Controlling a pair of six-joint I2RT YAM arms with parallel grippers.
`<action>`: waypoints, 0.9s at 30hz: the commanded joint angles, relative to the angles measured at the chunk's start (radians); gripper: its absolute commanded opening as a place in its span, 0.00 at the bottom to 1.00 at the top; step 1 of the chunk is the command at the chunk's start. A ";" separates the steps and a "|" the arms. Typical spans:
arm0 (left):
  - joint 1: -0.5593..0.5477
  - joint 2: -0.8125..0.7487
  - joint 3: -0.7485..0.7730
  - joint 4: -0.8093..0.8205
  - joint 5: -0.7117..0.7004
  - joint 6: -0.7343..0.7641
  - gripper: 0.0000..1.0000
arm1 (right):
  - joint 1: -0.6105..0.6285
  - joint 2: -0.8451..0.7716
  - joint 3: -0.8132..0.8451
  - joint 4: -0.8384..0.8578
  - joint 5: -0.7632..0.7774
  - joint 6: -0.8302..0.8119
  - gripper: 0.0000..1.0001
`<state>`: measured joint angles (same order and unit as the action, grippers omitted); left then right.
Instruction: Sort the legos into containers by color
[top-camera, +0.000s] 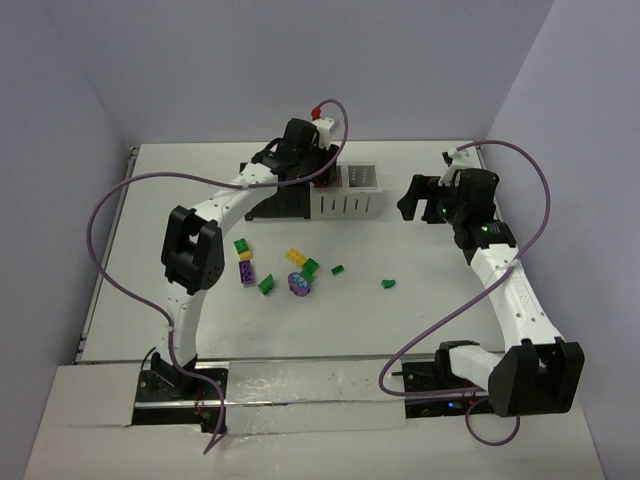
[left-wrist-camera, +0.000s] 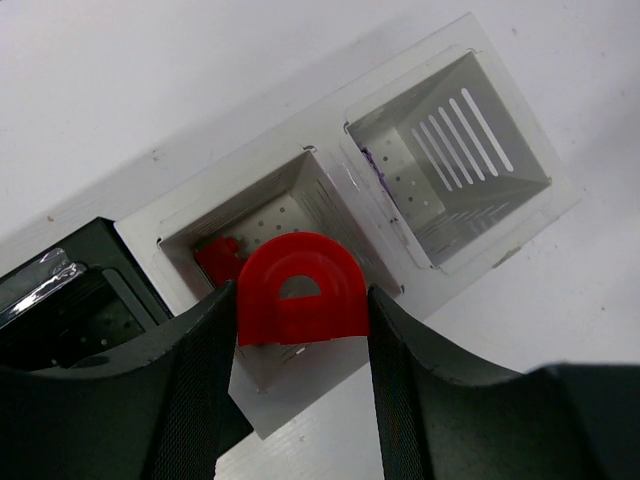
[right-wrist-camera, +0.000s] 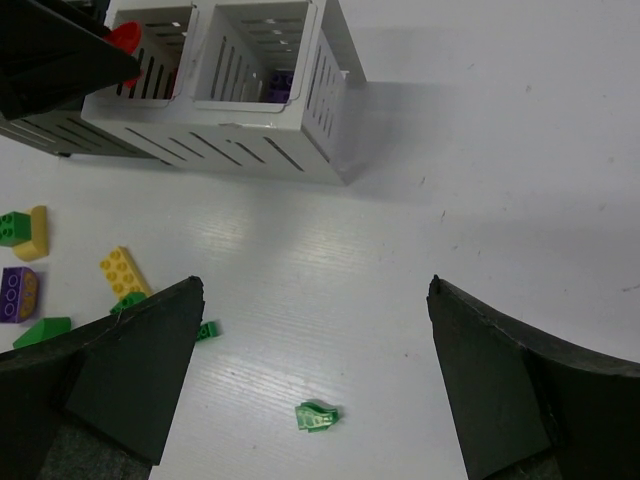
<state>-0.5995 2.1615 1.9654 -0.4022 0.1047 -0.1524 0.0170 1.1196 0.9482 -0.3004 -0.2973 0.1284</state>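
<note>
My left pincer (left-wrist-camera: 300, 300) clamps a red brick (left-wrist-camera: 300, 315) over a white bin (left-wrist-camera: 335, 215). My right pincer (right-wrist-camera: 315, 290) gapes above the bench (right-wrist-camera: 500, 150).

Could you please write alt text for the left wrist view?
The left gripper holds a red arched brick over a white bin that contains a red piece. A second white bin and a black bin flank it.

two white bins (top-camera: 345, 205), two black bins (top-camera: 290, 203), six green legos (top-camera: 266, 284), two yellow (top-camera: 295, 256), three purple (top-camera: 246, 272), two red (left-wrist-camera: 300, 300)
</note>
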 joint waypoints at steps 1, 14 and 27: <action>0.003 0.021 0.070 -0.003 0.009 0.004 0.46 | -0.005 0.005 0.040 0.016 0.000 -0.017 1.00; 0.023 -0.139 0.050 -0.047 0.042 -0.009 0.71 | 0.011 -0.012 0.050 -0.002 -0.006 -0.023 1.00; 0.141 -0.849 -0.747 -0.162 -0.133 -0.136 0.64 | 0.072 -0.047 -0.005 0.001 0.026 -0.043 1.00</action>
<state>-0.4589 1.3862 1.3675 -0.4535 0.0369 -0.2240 0.0710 1.0998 0.9473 -0.3110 -0.2897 0.0995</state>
